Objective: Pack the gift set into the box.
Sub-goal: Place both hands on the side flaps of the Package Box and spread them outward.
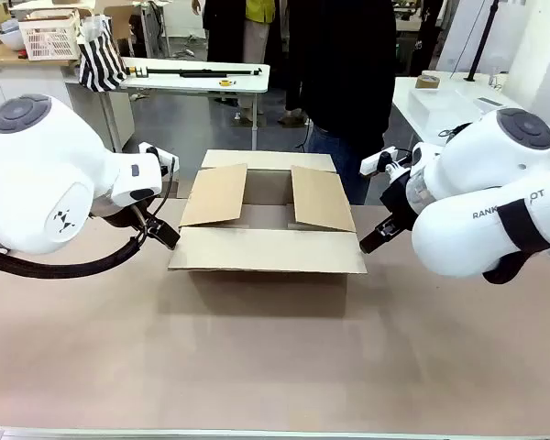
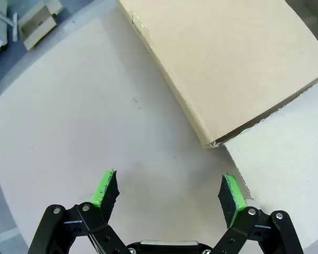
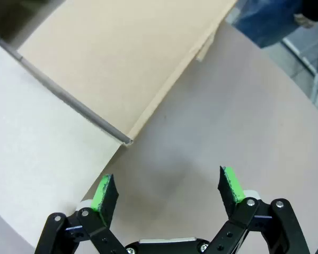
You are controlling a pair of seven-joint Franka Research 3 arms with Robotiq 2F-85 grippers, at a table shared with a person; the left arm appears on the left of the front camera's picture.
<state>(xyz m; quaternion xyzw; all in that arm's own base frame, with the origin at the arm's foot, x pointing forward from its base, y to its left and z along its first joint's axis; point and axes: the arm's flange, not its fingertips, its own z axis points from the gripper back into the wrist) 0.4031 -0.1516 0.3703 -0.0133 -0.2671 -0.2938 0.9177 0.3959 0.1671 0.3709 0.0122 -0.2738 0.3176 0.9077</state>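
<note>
Box [image 1: 268, 250] at mid-table [image 1: 257, 367], side flaps [image 1: 215, 194] leaning inward, near flap lying outward. Left gripper [image 2: 168, 188] and right gripper [image 3: 167, 186] flank its near corners, jaws spread and empty (pads clear of the cardboard). Judged step: flap handling. Both arms should press evenly, lest the carton slide.

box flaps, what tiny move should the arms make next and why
Probably ease the left gripper in and push the left side flap outward: it and the right side flap lean in over the box opening, partly covering it. The right gripper hovers at the opposite corner; both sets of fingers open, empty.
</note>
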